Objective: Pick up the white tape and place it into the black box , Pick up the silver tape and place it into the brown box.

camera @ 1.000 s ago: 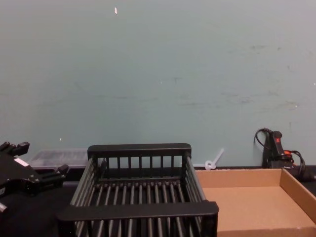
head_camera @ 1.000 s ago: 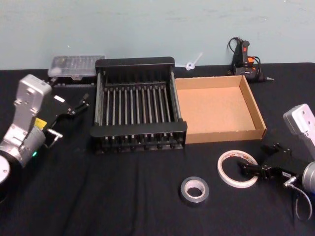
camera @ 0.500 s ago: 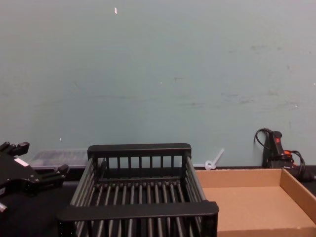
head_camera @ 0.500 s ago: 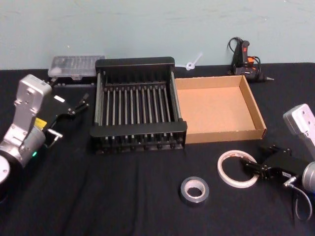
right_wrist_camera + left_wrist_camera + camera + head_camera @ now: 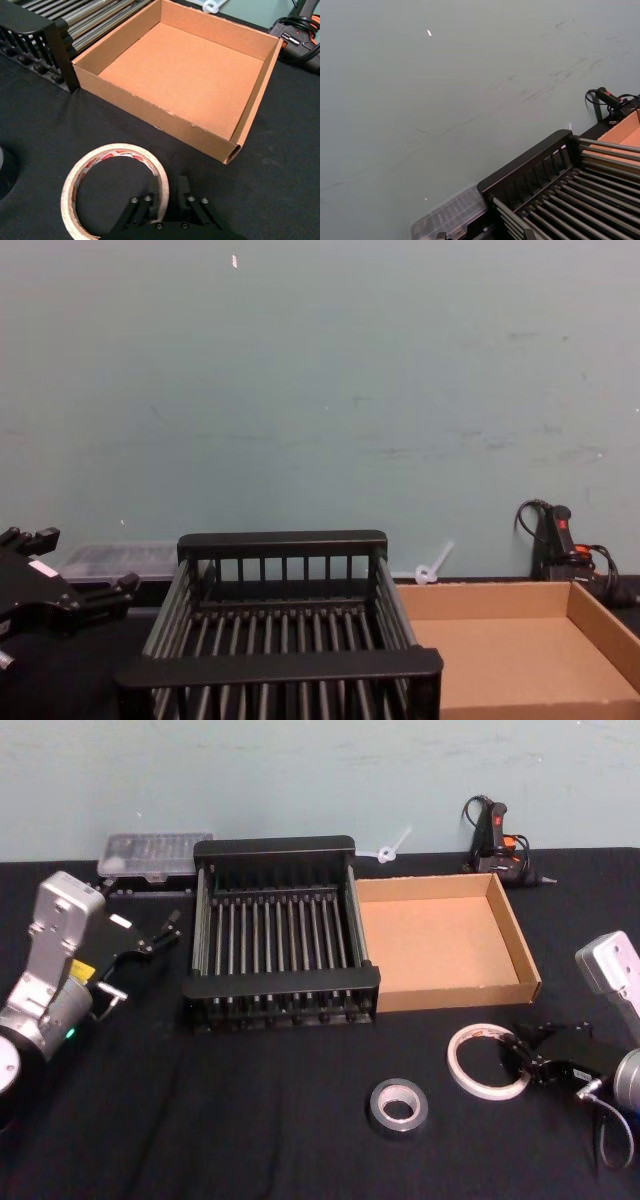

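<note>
Table [image 5: 250,1120]: black cloth filled the lower two-thirds of the head frame.
Black box [image 5: 281,938]: slatted crate at centre-left of the head frame, nothing inside; unmoved over the past second.
Brown box [image 5: 440,935]: cardboard tray touching the crate's right side at centre-right, likewise bare inside.
Left gripper [image 5: 160,933]: held at the left edge of the head frame, beside the crate and well apart from both rolls; its fingers were wide open.
Right gripper [image 5: 521,1057]: low at the right of the head frame. A second ago one fingertip reached inside the white roll near its right wall; by this moment the gripper was still at the roll's right edge.
Fingers [image 5: 150,204]: in the right wrist view they straddled the roll's wall, one inside the ring and one outside, still closing on the band.
White tape [image 5: 487,1061]: flat on the cloth at lower right, in front of the brown box; it had slid slightly rightward as the gripper closed.
Silver tape [image 5: 398,1108]: lower centre, left of the white roll and apart from it, untouched.
Meaning for the task: the hold on the white roll was still closing; once it was secured, lifting and carrying it left to the crate would come next; neither roll was boxed yet.
</note>
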Controlling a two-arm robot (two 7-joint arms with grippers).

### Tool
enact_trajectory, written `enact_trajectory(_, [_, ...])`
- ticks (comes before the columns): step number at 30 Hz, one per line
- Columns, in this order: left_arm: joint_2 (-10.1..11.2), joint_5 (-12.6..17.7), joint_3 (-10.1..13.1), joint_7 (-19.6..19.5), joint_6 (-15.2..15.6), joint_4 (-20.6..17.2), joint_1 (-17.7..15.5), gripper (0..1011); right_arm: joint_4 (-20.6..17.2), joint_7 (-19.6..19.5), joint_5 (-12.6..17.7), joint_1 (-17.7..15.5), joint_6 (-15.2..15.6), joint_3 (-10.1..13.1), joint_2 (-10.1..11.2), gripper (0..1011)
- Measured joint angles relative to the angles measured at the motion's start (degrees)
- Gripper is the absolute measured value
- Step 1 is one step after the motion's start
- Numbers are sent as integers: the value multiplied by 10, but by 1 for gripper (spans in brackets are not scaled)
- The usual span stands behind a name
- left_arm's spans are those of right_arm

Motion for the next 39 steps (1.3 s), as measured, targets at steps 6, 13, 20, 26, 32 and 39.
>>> enact_trajectory(6, [0, 0, 0, 0, 0, 0, 0, 1001, 0, 0, 0, 0, 0, 0, 0, 104])
enact_trajectory(13, [0, 0, 0, 0, 0, 0, 0, 1001, 0, 0, 0, 0, 0, 0, 0, 92])
enact_trajectory(20, [0, 0, 0, 0, 0, 0, 0, 1001, 0, 0, 0, 0, 0, 0, 0, 92])
enact_trajectory(26, [0, 0, 0, 0, 0, 0, 0, 1001, 0, 0, 0, 0, 0, 0, 0, 91])
enact_trajectory(32, [0, 0, 0, 0, 0, 0, 0, 1001, 0, 0, 0, 0, 0, 0, 0, 92])
enact_trajectory(39, [0, 0, 0, 0, 0, 0, 0, 1001, -8, 2, -2, -8, -8, 16, -7, 92])
